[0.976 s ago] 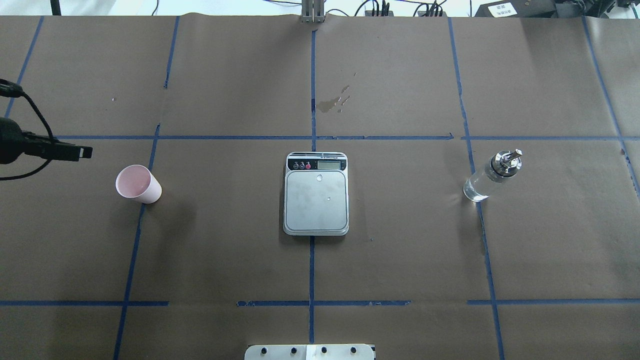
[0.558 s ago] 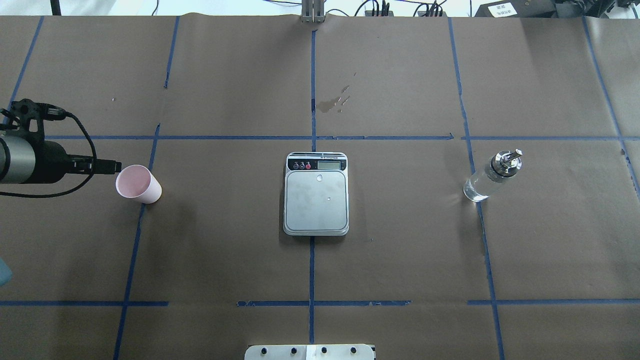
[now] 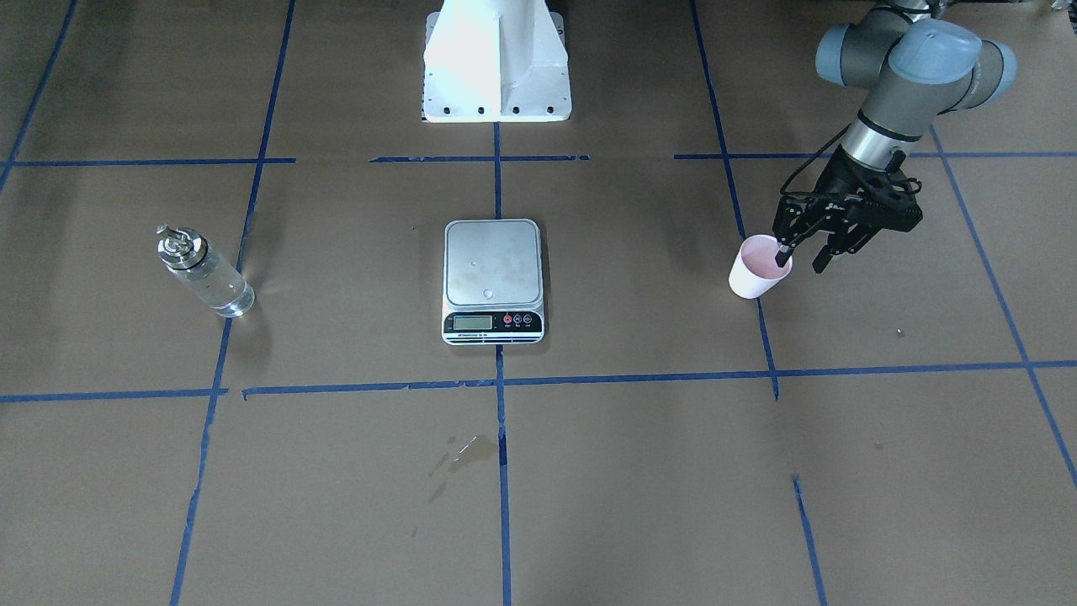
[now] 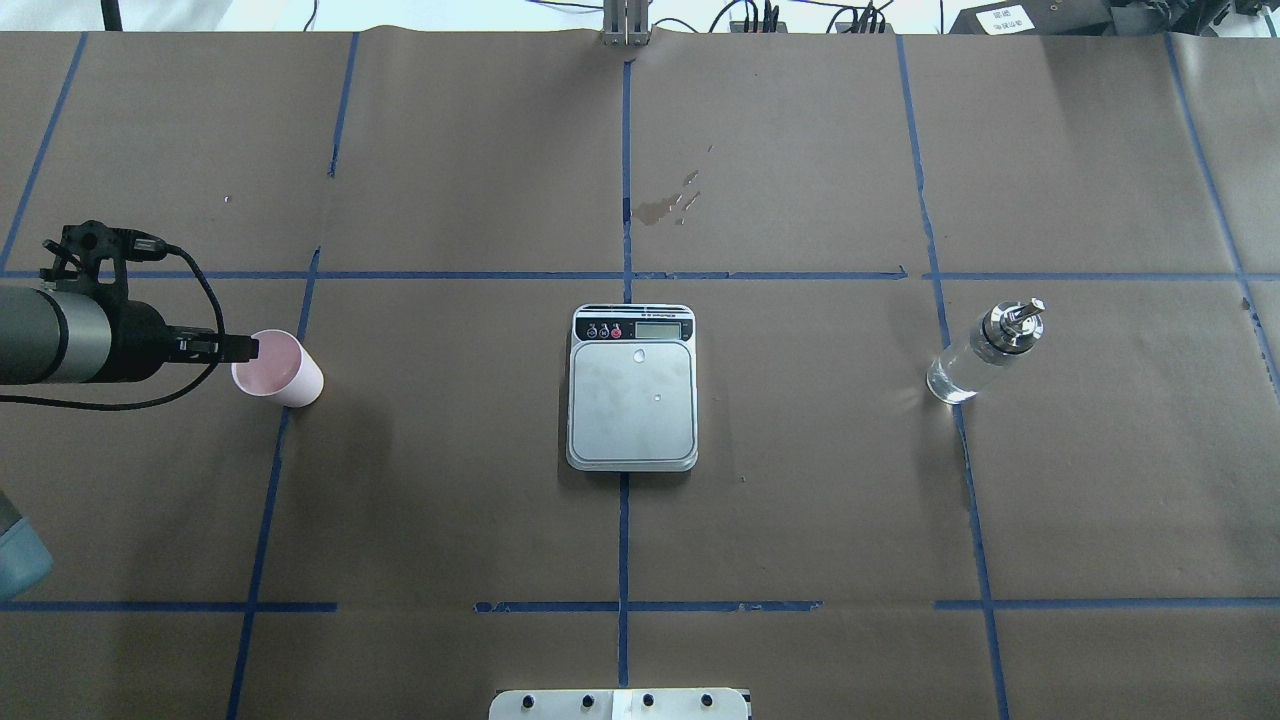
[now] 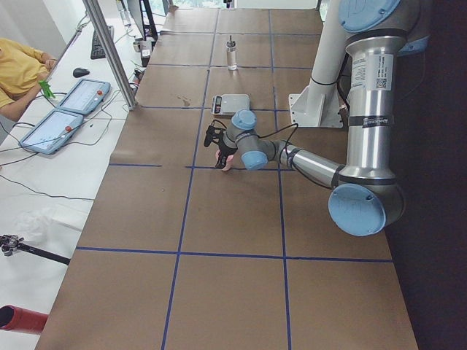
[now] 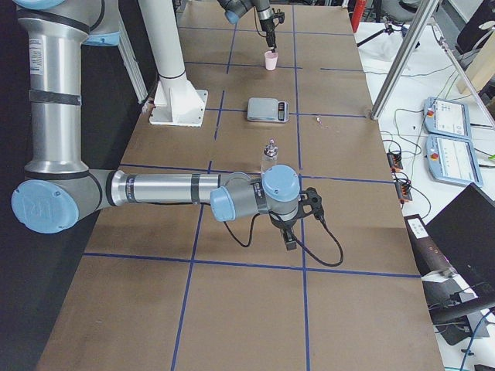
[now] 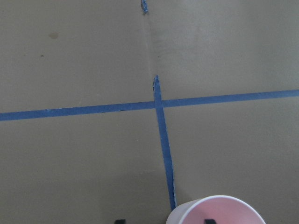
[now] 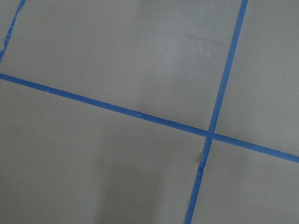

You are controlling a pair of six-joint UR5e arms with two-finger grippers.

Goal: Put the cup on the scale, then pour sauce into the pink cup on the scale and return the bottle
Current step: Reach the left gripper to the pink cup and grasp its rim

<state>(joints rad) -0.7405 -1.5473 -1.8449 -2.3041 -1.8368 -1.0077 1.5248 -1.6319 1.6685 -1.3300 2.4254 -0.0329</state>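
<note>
The left gripper [image 3: 800,263], jaws apart, straddles the left rim of a small upright pale pink paper cup [image 3: 757,273]: one finger over its mouth, one outside.

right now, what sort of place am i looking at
Most likely a robotics lab. A left arm and a right arm stand at a table covered in brown paper gridded with blue tape, and control tablets sit on a side bench.

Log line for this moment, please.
phase: reaching for cup | left tool: open, astride cup rim | cup: upright, off scale | bottle: upright | right tool: state unclear
</note>
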